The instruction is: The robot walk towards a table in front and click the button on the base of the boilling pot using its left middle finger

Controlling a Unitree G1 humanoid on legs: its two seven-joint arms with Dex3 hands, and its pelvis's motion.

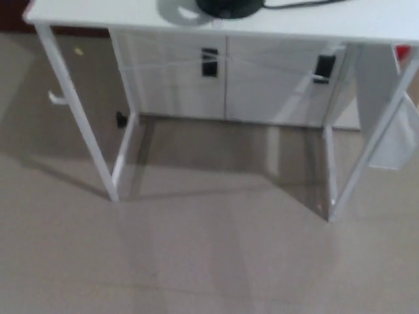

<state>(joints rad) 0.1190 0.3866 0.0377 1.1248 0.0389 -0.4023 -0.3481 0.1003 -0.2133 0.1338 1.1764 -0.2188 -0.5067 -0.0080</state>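
Note:
A white table [118,16] stands ahead, its top along the upper edge of the head view and its thin white legs reaching down to the floor. On the tabletop, at the very top of the picture, sits the round black base [228,8] of the boiling pot, cut off by the frame. A black cable [301,4] runs from it to the right. The button on the base cannot be made out. Neither of my hands shows.
Grey-beige floor [196,255] lies between me and the table. Behind the table stand white cabinets [262,85] with dark handles. A white panel [389,131] hangs at the table's right side.

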